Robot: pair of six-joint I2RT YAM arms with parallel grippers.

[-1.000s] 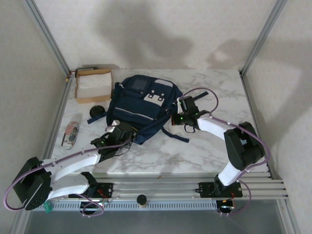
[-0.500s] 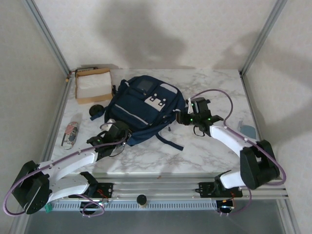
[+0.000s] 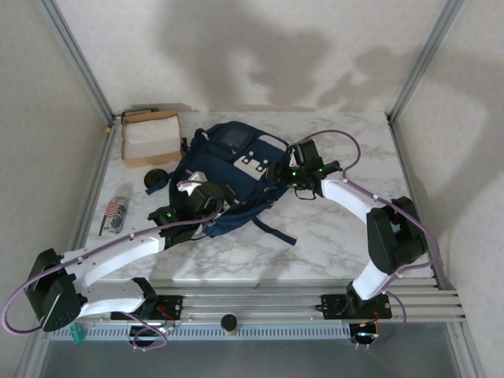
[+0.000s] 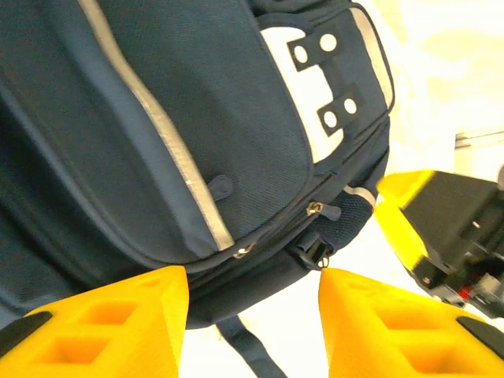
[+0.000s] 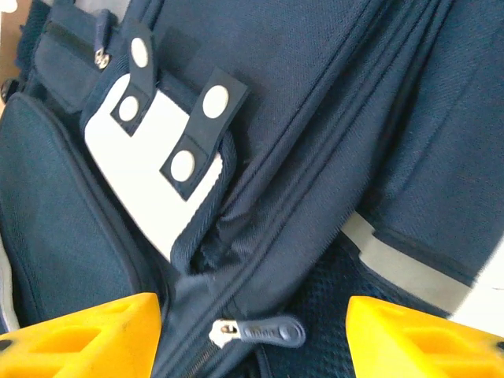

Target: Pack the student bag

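The student bag (image 3: 232, 165), a navy backpack with white patches and a pale stripe, lies flat in the middle of the marble table. My left gripper (image 3: 213, 191) hovers over its lower front edge, open; in the left wrist view its yellow fingers (image 4: 102, 323) straddle the bag's (image 4: 157, 142) side seam and a black buckle (image 4: 315, 250) without touching. My right gripper (image 3: 280, 172) is over the bag's right side, open. In the right wrist view a navy zipper pull (image 5: 264, 331) lies between the spread fingers (image 5: 425, 339), below the white patch (image 5: 150, 181).
A shallow cardboard box (image 3: 150, 138) with white contents sits at the back left. A black round object (image 3: 157, 179) and a patterned flat item (image 3: 114, 216) lie left of the bag. A loose strap (image 3: 276, 230) trails toward the front. Metal frame posts (image 3: 79, 59) flank the table.
Both grippers went from shut to open. The bag stayed about where it was. The left gripper advanced over its front edge; the right gripper rose over its right side.
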